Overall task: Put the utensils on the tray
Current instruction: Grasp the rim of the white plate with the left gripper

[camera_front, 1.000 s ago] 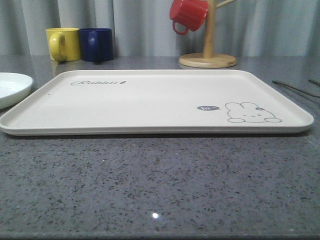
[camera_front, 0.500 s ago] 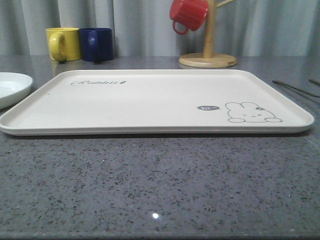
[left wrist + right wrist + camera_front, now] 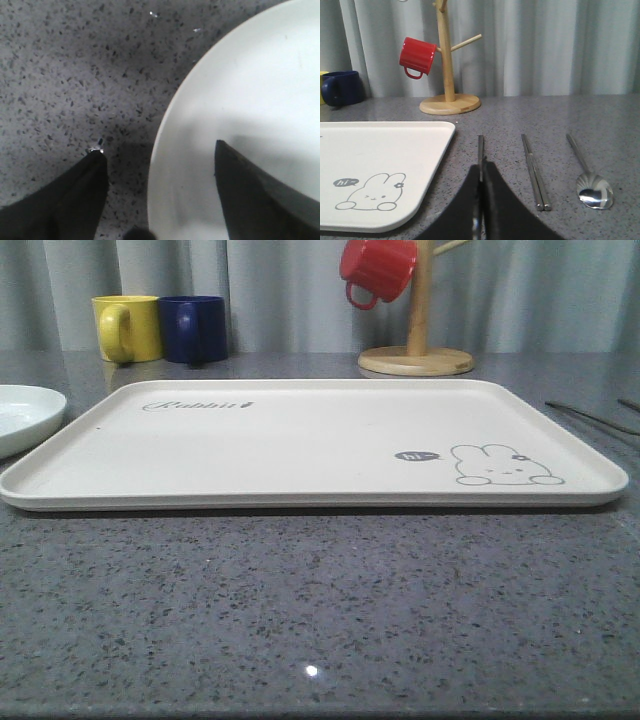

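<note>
The cream tray (image 3: 300, 440) with its rabbit drawing lies across the middle of the table, nothing on it. At the left, the white plate (image 3: 25, 415) sits beside the tray. My left gripper (image 3: 158, 147) is open and straddles the plate's rim (image 3: 165, 130), one finger above the plate and the other above the table. To the right of the tray (image 3: 375, 165) lie the fork (image 3: 481, 147), the chopsticks (image 3: 535, 172) and the spoon (image 3: 594, 192), side by side. My right gripper (image 3: 482, 165) is shut on the fork's handle, low over the table.
A yellow mug (image 3: 127, 328) and a blue mug (image 3: 192, 329) stand at the back left. A wooden mug tree (image 3: 416, 350) with a red mug (image 3: 377, 268) stands behind the tray. Slim utensil handles (image 3: 590, 417) show at the right edge.
The plate's edge has crept very slightly toward the tray in the front view. Nothing else has visibly moved.
</note>
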You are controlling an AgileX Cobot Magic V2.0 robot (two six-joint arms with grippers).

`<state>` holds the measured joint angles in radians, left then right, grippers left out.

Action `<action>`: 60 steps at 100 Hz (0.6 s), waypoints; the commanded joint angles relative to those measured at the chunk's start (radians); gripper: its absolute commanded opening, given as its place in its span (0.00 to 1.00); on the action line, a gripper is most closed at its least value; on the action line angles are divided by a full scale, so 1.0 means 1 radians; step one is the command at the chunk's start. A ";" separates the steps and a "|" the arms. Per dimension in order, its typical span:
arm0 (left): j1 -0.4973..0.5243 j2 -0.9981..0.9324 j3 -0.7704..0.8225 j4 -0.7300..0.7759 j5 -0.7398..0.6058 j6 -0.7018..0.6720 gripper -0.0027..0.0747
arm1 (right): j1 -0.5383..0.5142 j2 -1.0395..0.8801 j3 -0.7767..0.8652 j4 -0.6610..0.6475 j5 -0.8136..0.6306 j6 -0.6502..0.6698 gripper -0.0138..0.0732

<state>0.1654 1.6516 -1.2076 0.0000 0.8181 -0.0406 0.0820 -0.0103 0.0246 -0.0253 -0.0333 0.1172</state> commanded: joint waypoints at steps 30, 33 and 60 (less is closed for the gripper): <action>0.013 -0.024 -0.023 0.000 -0.025 0.002 0.01 | -0.007 -0.019 0.003 0.003 -0.083 -0.008 0.08; 0.015 -0.027 -0.025 0.000 -0.025 0.002 0.01 | -0.007 -0.019 0.003 0.003 -0.083 -0.008 0.08; 0.045 -0.140 -0.029 -0.079 -0.032 0.064 0.01 | -0.007 -0.019 0.003 0.003 -0.083 -0.008 0.08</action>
<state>0.2017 1.6031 -1.2093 -0.0402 0.8152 -0.0054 0.0820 -0.0103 0.0246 -0.0253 -0.0333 0.1172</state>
